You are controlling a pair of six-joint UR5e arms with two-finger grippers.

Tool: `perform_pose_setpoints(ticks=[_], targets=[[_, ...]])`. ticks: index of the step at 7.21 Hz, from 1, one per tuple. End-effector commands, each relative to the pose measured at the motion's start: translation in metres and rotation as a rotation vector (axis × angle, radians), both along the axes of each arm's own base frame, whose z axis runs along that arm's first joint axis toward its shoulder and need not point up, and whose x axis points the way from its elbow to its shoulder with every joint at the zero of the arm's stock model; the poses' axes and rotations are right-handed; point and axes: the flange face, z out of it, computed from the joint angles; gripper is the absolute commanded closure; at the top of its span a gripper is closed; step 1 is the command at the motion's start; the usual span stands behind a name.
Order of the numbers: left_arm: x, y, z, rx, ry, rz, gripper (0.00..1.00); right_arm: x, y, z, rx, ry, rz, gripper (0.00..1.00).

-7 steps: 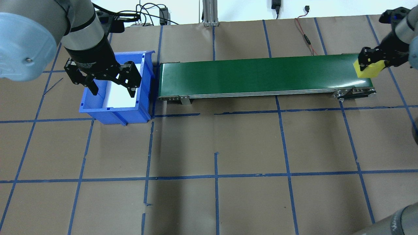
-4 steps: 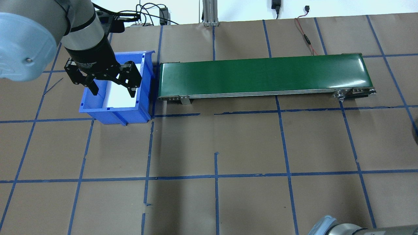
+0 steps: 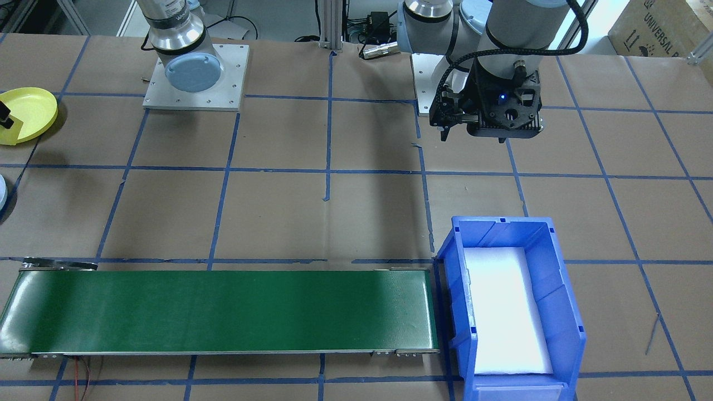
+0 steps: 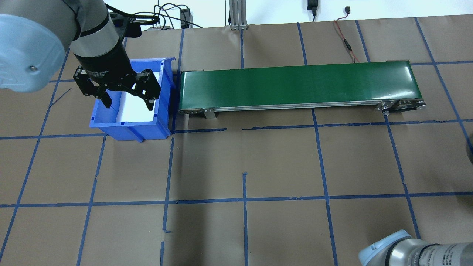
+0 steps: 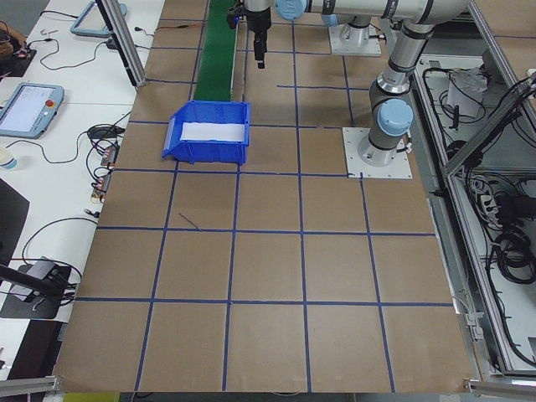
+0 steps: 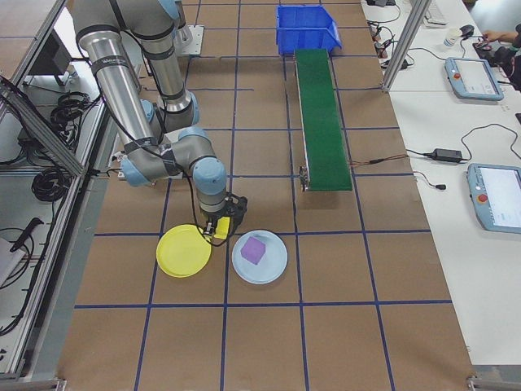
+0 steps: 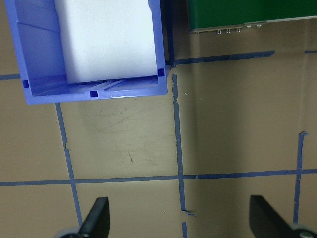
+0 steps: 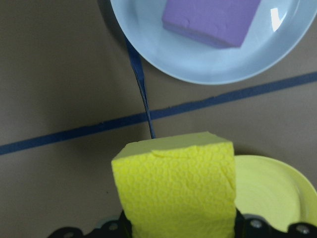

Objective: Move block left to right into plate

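1. The yellow foam block (image 8: 176, 188) is clamped in the right gripper (image 8: 178, 225), fingers hidden behind its flanks. It hangs above bare table beside the yellow plate (image 8: 270, 191), not yet over its middle.
2. Handling, judged from the pitted, open surface: light, soft, compressible and not slippery. The hold on opposite flat faces looks sound; a hard squeeze would deform it, and on release it may spring or tip.
3. Relative to that gripper, the plate lies just to one side and partly beneath; ahead lies a pale blue plate (image 8: 208, 44) carrying a purple block (image 8: 210, 20). In the right side view the two plates sit close together, apart.
4. The left gripper (image 4: 123, 92) is spread wide and empty, hovering high over bare table short of the blue bin (image 4: 162, 111), which is lined with a white pad.
5. Surface: brown paper with a blue tape grid; the green conveyor belt (image 4: 295, 85) carries nothing.
6. Room: operator benches with tablets and cables flank the table, well apart from either gripper.
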Motion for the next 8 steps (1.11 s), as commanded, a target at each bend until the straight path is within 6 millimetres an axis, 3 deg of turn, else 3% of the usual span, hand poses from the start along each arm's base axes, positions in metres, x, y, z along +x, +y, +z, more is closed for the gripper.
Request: perform_pose_setpoints(ticks=[1, 2, 4, 6, 8], targets=[[0.0, 0.0, 0.001, -0.002, 0.0, 0.001, 0.0, -0.022, 0.05, -0.011, 0.006, -0.023, -0.054, 0.62], [0.0, 0.0, 0.001, -0.001, 0.0, -0.001, 0.0, -0.029, 0.064, -0.013, 0.005, -0.026, -0.071, 0.57], [0.0, 0.0, 0.0, 0.0, 0.0, 0.001, 0.0, -0.039, 0.082, -0.014, -0.013, -0.03, -0.09, 0.27], [-0.002, 0.001, 0.0, 0.0, 0.0, -0.004, 0.0, -0.04, 0.085, -0.017, 0.006, -0.039, -0.097, 0.0], [0.0, 0.002, 0.002, -0.004, -0.005, 0.005, 0.0, -0.038, 0.072, 0.0, -0.017, 0.006, -0.14, 0.0]])
